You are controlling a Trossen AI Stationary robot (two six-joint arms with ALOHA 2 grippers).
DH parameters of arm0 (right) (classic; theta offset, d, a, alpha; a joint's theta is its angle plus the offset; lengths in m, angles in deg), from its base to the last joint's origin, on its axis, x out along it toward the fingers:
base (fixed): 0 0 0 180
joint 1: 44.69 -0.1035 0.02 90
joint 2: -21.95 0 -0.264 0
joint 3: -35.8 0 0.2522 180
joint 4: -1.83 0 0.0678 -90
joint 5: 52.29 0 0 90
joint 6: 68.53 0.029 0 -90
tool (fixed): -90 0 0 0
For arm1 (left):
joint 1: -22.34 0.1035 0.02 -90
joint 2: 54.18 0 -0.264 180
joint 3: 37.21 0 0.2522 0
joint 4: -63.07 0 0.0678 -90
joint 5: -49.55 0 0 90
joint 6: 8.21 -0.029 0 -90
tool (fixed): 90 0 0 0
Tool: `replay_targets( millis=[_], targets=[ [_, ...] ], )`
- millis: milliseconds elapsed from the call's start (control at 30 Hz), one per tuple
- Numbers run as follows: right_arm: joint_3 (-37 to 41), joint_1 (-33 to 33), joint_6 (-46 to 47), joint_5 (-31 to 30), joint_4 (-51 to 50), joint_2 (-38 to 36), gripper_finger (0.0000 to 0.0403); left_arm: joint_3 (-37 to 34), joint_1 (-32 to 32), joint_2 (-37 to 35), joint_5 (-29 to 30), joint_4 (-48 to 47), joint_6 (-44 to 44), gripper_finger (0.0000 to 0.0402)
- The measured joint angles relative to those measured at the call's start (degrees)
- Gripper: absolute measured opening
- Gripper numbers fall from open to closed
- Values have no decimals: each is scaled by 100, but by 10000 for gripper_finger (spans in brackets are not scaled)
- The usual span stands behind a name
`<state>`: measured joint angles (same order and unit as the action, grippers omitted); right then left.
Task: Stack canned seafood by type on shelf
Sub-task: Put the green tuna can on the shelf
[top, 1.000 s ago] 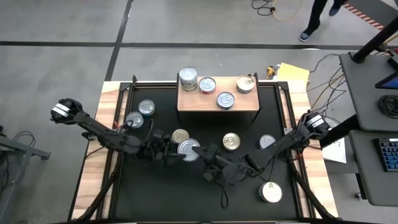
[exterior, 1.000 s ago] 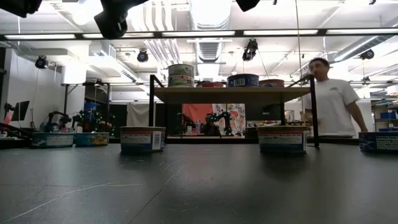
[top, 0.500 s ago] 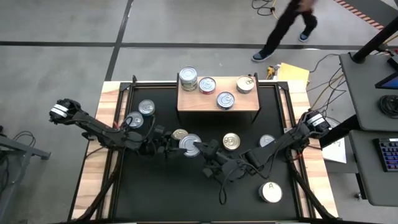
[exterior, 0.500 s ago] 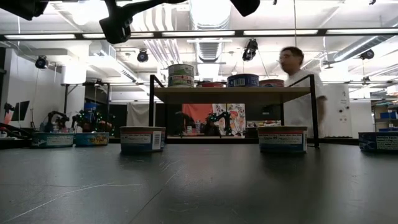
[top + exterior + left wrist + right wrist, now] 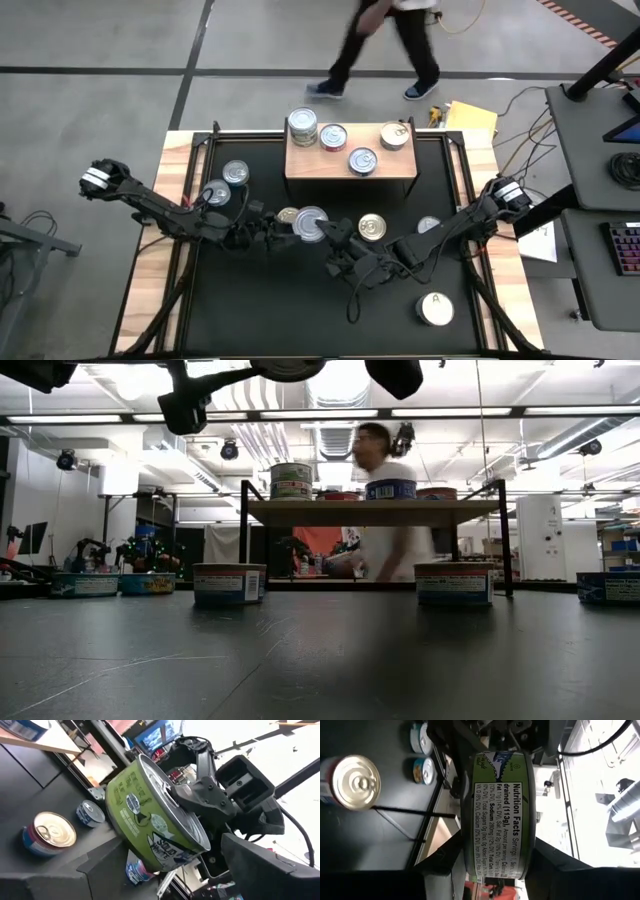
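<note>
A green-labelled, silver-topped can (image 5: pixel 311 224) hangs high above the black tabletop, between my two grippers. My right gripper (image 5: pixel 326 233) comes in from the right and is shut on it. My left gripper (image 5: pixel 284 228) comes in from the left and is open, with a finger on either side of the can (image 5: pixel 150 825); I cannot tell whether they touch it. The wooden shelf (image 5: pixel 395 165) at the far middle carries a two-can stack (image 5: pixel 303 125) and three single cans. Loose cans stand on the tabletop, among them a gold-topped one (image 5: pixel 372 228). My right gripper pinches the can between its two flat faces: one finger lies on the silver lid (image 5: pixel 172 795), the other on the underside (image 5: pixel 470 865). The fingers come in level from the table's right. The can is lifted clear, its lid facing up and tilted.
Two cans (image 5: pixel 226 183) stand by the table's left edge. Another gold-topped can (image 5: pixel 288 216) is under the left gripper, a silver one (image 5: pixel 428 228) under the right arm, and a white-topped "A" can (image 5: pixel 435 308) near right. A person (image 5: pixel 385 40) walks past the far edge.
My right gripper has carried the can a little toward the table's far edge, still held high. My left gripper has followed at first, rolling slightly, then kept still. The person behind the table has walked from right to left.
</note>
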<state>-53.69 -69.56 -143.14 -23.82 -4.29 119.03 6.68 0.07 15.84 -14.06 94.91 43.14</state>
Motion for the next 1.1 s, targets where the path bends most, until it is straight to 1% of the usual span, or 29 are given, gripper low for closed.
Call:
replay_targets(
  millis=[200,333,433,533,733,867,933,1067,1100],
  targets=[
    [4,154,-18,-50,-84,-42,134,0,5,-67,25,-7,-100,302],
    [16,335,123,-15,-131,-167,136,0,5,-272,30,-47,-521,302],
    [63,469,187,-30,-245,-295,137,11,-4,-578,-17,-203,-916,302],
    [87,625,502,150,-475,-440,138,13,1,-891,-14,-705,-1510,302],
    [92,1136,1907,1165,-1274,-725,139,9,12,-1572,100,-1582,-2549,302],
    [101,1540,2596,1810,-1543,-747,140,9,16,-1981,521,-2144,-3589,302],
    [101,1722,2840,2039,-1632,-751,140,9,16,-2144,877,-2487,-4112,302],
    [116,2031,3161,2218,-1693,-695,140,9,16,-2404,1671,-3150,-4711,302],
    [127,2096,3230,2354,-1706,-683,140,11,16,-2448,1878,-3319,-4886,302]
  ],
)
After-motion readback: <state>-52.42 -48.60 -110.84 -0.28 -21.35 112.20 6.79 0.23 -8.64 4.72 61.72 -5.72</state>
